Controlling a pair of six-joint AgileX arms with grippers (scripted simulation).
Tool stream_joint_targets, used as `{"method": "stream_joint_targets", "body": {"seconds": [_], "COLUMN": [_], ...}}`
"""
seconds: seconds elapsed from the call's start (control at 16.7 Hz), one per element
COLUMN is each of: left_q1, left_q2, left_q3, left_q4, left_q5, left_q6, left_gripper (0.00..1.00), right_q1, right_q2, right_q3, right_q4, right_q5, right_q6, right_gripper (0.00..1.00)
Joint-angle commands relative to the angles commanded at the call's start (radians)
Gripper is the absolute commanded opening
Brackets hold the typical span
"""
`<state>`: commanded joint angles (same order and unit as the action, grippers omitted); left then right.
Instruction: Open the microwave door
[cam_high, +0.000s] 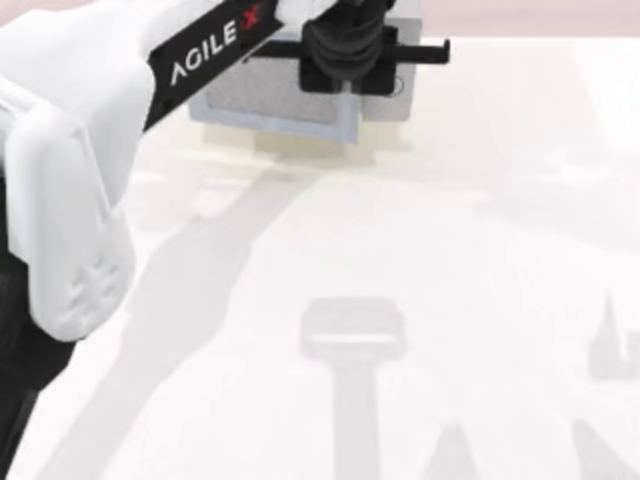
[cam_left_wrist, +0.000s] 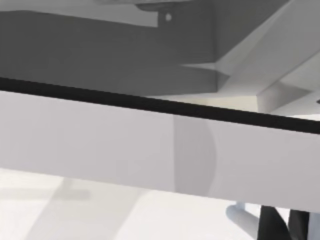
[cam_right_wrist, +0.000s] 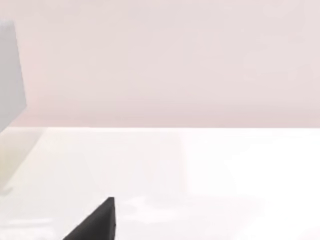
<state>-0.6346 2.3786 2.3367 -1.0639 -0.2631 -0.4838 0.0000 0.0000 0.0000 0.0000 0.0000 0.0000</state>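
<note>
The light-grey microwave (cam_high: 404, 28) stands at the table's far edge, middle of the top view. Its mesh-windowed door (cam_high: 265, 100) hangs slightly ajar, with the pale table showing beneath its lower edge. The knob panel (cam_high: 396, 92) is to the door's right. My left gripper (cam_high: 345, 55) reaches over the door's right edge. In the left wrist view the door panel (cam_left_wrist: 100, 140) crosses the picture; the two dark fingers (cam_left_wrist: 272, 225) stand close together by the grey door handle (cam_left_wrist: 242, 219), shut on it. Of my right gripper only one dark finger (cam_right_wrist: 102, 220) shows, over bare table, with the microwave's side (cam_right_wrist: 9, 75) far off.
My left arm's white link (cam_high: 70, 200) fills the top view's left side and runs up to the microwave. The pale table (cam_high: 460, 250) stretches in front of the microwave, with arm shadows near its front edge. A pink wall (cam_right_wrist: 175, 60) stands behind the table.
</note>
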Motion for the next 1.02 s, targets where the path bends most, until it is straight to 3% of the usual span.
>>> {"method": "stream_joint_targets", "body": {"seconds": [0.42, 1.02], "left_q1": [-0.008, 0.010], "left_q2": [0.005, -0.136], "left_q3": [-0.005, -0.236], "left_q4": [0.003, 0.124], "left_q5": [0.004, 0.049], "left_q6": [-0.001, 0.102], "left_gripper": [0.00, 0.00], "right_q1": [0.000, 0.000], "right_q2": [0.000, 0.000], "right_q3": [0.000, 0.000], "right_q4": [0.000, 0.000], "right_q5": [0.000, 0.000], "right_q6": [0.000, 0.000], "right_gripper": [1.00, 1.00]}}
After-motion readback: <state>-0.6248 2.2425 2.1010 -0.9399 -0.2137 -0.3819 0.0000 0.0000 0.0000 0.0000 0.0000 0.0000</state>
